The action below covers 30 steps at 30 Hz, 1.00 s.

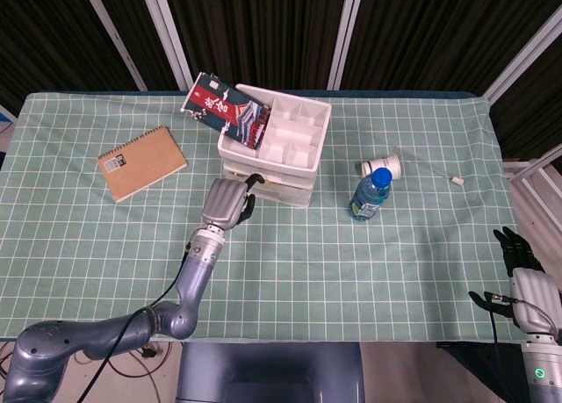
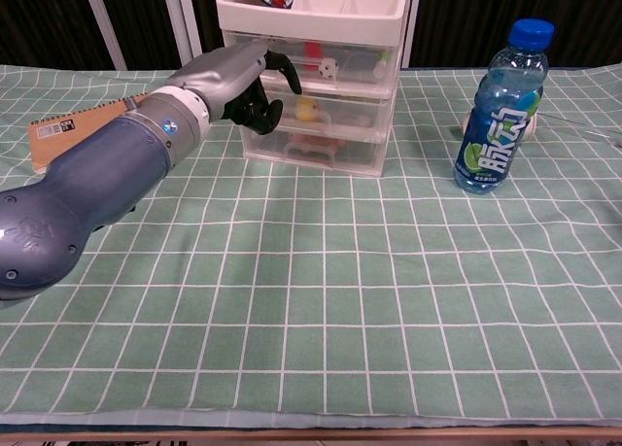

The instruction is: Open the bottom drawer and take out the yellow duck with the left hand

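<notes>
**Left hand at the drawers, duck inside**

A small set of drawers (image 2: pixel 321 96) stands on the bench (image 2: pixel 389 300). It is made of see-through plastic with a white frame, and its shape is boxy. A white tray with little square parts (image 1: pixel 285 135) sits on top. The drawers look shut.

The yellow duck (image 2: pixel 307 109) sits inside one of the lower drawers, seen through the clear front. It is small, round and smooth. It is too small to tell which way it faces or how it lies.

The left hand (image 2: pixel 248 86) is up against the front left side of the drawers, just beside the duck's drawer. The back of the hand is grey and shiny, and its fingers (image 2: pixel 272 111) are dark and curled in. I cannot tell if they hook onto anything.

The right hand (image 1: pixel 518 254) hangs low by the right edge of the bench, well apart from everything. Its dark fingers point forward. It is open.

The bench has a soft green cloth with white squares. A brown notebook (image 1: pixel 141 162) with a wire spine lies flat to the left. A clear bottle with a blue cap (image 2: pixel 498 111) stands upright to the right of the drawers.
</notes>
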Motion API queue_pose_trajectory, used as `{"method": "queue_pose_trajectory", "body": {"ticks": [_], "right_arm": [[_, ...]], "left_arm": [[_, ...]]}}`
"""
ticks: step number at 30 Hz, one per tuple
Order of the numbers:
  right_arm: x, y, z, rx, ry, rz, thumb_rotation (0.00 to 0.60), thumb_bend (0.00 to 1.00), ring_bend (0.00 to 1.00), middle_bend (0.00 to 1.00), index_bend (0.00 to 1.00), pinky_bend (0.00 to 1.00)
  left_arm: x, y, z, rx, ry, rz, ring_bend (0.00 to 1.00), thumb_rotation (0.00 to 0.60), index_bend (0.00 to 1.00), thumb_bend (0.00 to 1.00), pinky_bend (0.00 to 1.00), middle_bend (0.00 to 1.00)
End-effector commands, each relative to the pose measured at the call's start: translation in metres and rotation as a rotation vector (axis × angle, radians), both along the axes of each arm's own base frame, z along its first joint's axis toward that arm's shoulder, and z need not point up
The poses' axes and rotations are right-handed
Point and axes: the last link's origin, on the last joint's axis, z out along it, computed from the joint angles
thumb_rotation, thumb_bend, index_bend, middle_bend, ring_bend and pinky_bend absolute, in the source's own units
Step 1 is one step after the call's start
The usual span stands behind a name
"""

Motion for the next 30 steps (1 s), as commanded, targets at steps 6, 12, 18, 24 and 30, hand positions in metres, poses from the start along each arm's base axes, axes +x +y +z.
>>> {"method": "queue_pose_trajectory", "body": {"ticks": [6, 12, 18, 24, 30], "right_arm": [[0.0, 0.0, 0.0, 0.0, -0.002, -0.001, 0.6, 0.07, 0.0, 0.0, 0.0, 0.23], [0.0, 0.0, 0.0, -0.001, -0.004, -0.001, 0.6, 0.07, 0.0, 0.0, 0.0, 0.23], [0.0, 0.0, 0.0, -0.002, -0.006, -0.001, 0.6, 0.07, 0.0, 0.0, 0.0, 0.23], [0.001, 0.0, 0.0, 0.0, -0.004, 0.002, 0.6, 0.07, 0.0, 0.0, 0.0, 0.23], [0.001, 0.0, 0.0, -0.003, -0.003, 0.003, 0.6, 0.07, 0.0, 0.0, 0.0, 0.23]], "left_arm": [[-0.004, 0.001, -0.002, -0.003, 0.016, 0.015, 1.0, 0.6, 0.43, 0.59, 1.0, 1.0], [-0.005, 0.0, 0.001, 0.003, 0.018, 0.017, 1.0, 0.6, 0.59, 0.59, 1.0, 1.0], [-0.006, -0.003, 0.005, 0.001, 0.019, 0.013, 1.0, 0.6, 0.64, 0.59, 1.0, 1.0], [-0.013, -0.016, 0.013, -0.017, 0.017, 0.014, 1.0, 0.6, 0.64, 0.59, 1.0, 1.0], [-0.024, -0.03, 0.021, -0.036, 0.02, 0.024, 1.0, 0.6, 0.64, 0.59, 1.0, 1.0]]}}
